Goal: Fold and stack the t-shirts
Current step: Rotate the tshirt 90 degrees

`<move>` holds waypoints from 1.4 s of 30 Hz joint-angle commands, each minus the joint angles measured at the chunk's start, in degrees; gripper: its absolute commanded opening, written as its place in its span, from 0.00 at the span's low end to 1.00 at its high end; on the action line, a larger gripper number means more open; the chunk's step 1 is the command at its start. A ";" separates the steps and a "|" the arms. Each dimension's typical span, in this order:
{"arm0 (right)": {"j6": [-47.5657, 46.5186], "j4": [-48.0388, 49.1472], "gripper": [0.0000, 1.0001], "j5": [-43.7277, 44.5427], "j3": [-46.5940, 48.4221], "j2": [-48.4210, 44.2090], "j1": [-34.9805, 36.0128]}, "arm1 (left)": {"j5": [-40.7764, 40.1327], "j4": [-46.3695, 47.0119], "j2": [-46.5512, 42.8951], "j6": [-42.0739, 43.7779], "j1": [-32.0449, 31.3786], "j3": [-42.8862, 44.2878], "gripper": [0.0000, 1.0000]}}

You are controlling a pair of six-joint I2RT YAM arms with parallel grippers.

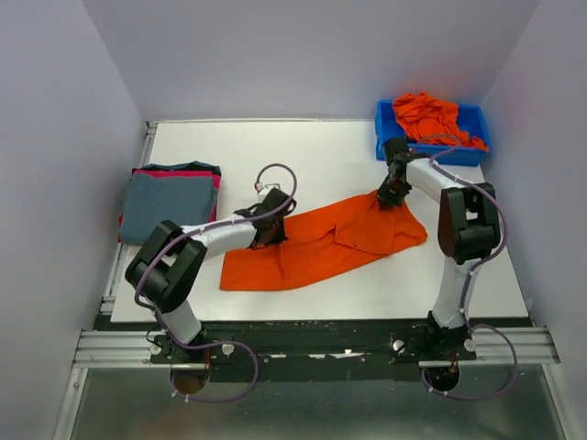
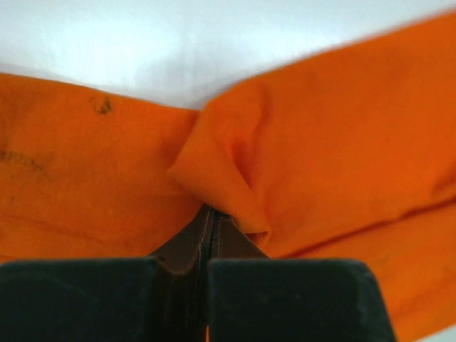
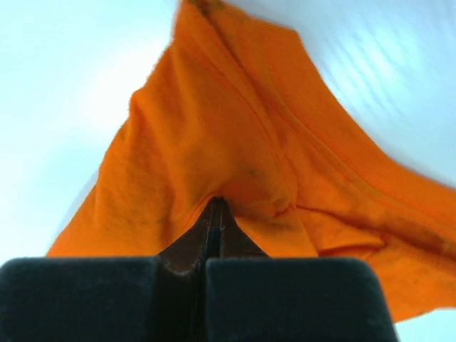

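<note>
Left gripper first: jaws pinched tight on a fold of the orange shirt, cloth bunched right at the tips. Right gripper, same story, clamped on a raised ridge of that shirt, fabric tenting up around it. From above, the shirt lies spread across the middle of the table, slanting from near left towards the right edge. The left gripper is on the shirt's far edge at the left end, the right gripper on its far edge at the right end. At the left edge sits a folded stack, grey shirt on top of a red shirt. In the far right corner, the bin holds a heap of orange shirts.
</note>
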 commanded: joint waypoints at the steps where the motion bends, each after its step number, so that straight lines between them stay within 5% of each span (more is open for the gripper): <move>1: -0.61 -6.11 0.01 3.15 12.07 7.62 4.32 | 6.12 -4.65 0.62 -8.14 -8.51 -6.51 0.00; 10: -2.81 -14.21 0.01 4.22 40.02 24.93 15.66 | 10.87 16.79 -2.90 -31.08 -20.28 -17.15 0.00; 18: -6.49 -13.61 0.01 1.57 49.28 28.92 17.60 | 3.15 11.40 -8.17 -32.78 -26.45 -13.83 0.00; 24: -13.61 -4.73 0.01 -0.36 39.71 14.43 17.25 | -3.72 -0.50 -15.02 -23.64 -24.88 -6.52 0.00; 30: -11.87 0.19 0.01 -3.08 23.56 -1.13 14.88 | 5.58 1.41 -16.44 -8.80 -13.20 -0.72 0.04; 35: -8.35 7.57 0.01 -2.83 2.38 -14.57 12.68 | 9.72 3.97 -9.25 -0.96 -8.18 7.00 0.12; 42: -3.43 10.13 0.01 0.51 -16.89 -24.44 11.45 | 16.76 0.20 7.36 3.09 -4.83 24.23 0.09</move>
